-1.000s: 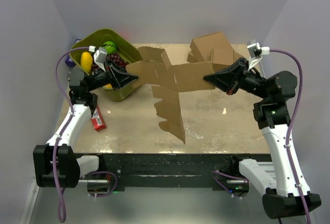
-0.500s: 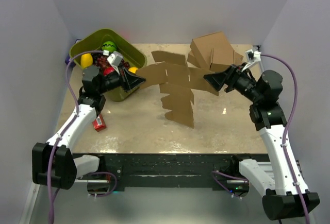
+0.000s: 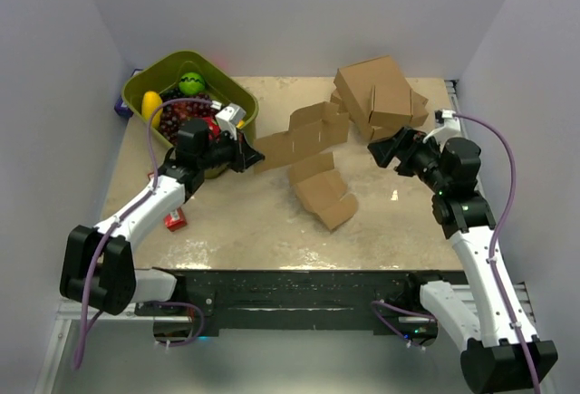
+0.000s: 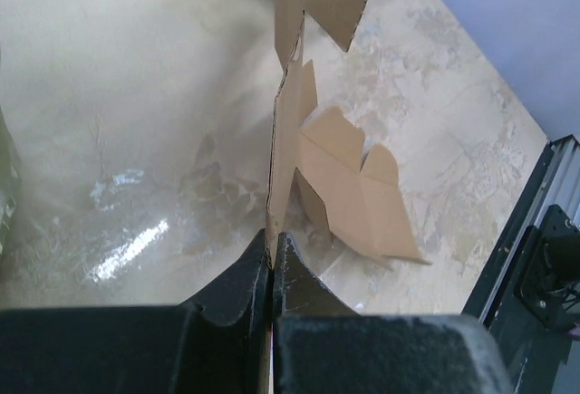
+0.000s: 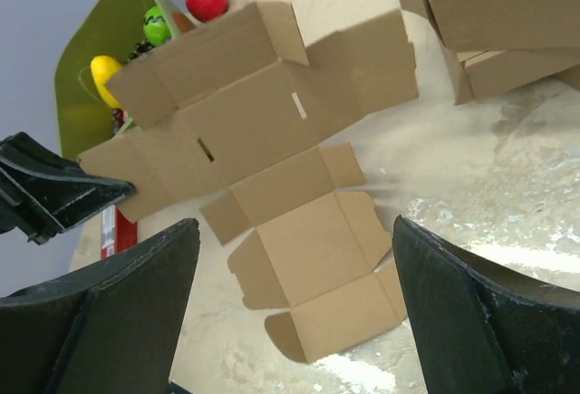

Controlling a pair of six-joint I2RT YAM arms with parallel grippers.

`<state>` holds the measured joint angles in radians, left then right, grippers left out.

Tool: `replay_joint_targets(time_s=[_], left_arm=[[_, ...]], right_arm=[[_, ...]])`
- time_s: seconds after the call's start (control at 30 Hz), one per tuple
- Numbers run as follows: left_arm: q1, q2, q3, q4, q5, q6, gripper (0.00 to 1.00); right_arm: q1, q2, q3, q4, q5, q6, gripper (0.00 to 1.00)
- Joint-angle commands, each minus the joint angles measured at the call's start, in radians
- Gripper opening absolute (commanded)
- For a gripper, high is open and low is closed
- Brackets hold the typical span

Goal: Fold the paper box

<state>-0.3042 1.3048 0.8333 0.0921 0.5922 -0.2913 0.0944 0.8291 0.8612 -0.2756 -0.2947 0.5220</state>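
The paper box (image 3: 308, 154) is an unfolded brown cardboard sheet of creased panels and flaps in the middle of the table. Its lower panels rest on the tabletop and its upper part rises toward the left. My left gripper (image 3: 249, 152) is shut on the sheet's left edge. In the left wrist view the thin cardboard (image 4: 335, 177) stands edge-on, pinched at the left gripper (image 4: 272, 245). My right gripper (image 3: 376, 151) hangs open to the right of the sheet, apart from it. In the right wrist view the paper box (image 5: 263, 122) lies beyond the wide-apart fingers (image 5: 136, 303) of the right gripper (image 5: 294, 224).
A green bin (image 3: 149, 86) holding fruit stands at the back left, just behind the left arm. A stack of larger brown cartons (image 3: 376, 91) sits at the back right, close to the right gripper. A red packet (image 3: 174, 220) lies near the left arm.
My right gripper has opened, let go of the sheet's right end and drawn back. My left gripper closed on the left edge and moved right. The sheet sank, so its lower panels rest on the table.
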Motion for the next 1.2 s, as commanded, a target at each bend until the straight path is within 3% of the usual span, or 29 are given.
replay_joint_targets(time_s=[0.0, 0.17, 0.4, 0.67, 1.17], left_arm=[[-0.013, -0.001, 0.044, -0.012, -0.012, 0.041, 0.0], [-0.045, 0.001, 0.044, -0.009, 0.001, 0.072, 0.0], [-0.098, -0.018, 0.059, -0.063, -0.045, 0.165, 0.0], [-0.167, -0.044, 0.062, -0.091, -0.103, 0.28, 0.0], [-0.225, -0.078, 0.047, -0.13, -0.137, 0.356, 0.0]], right_arm=[[0.001, -0.022, -0.025, 0.068, 0.028, 0.013, 0.9], [0.031, 0.045, -0.068, 0.257, -0.083, 0.219, 0.89], [0.234, 0.209, -0.079, 0.456, 0.006, 0.474, 0.89], [0.278, 0.301, -0.085, 0.542, 0.115, 0.691, 0.91], [0.277, 0.432, -0.076, 0.581, 0.184, 0.733, 0.91]])
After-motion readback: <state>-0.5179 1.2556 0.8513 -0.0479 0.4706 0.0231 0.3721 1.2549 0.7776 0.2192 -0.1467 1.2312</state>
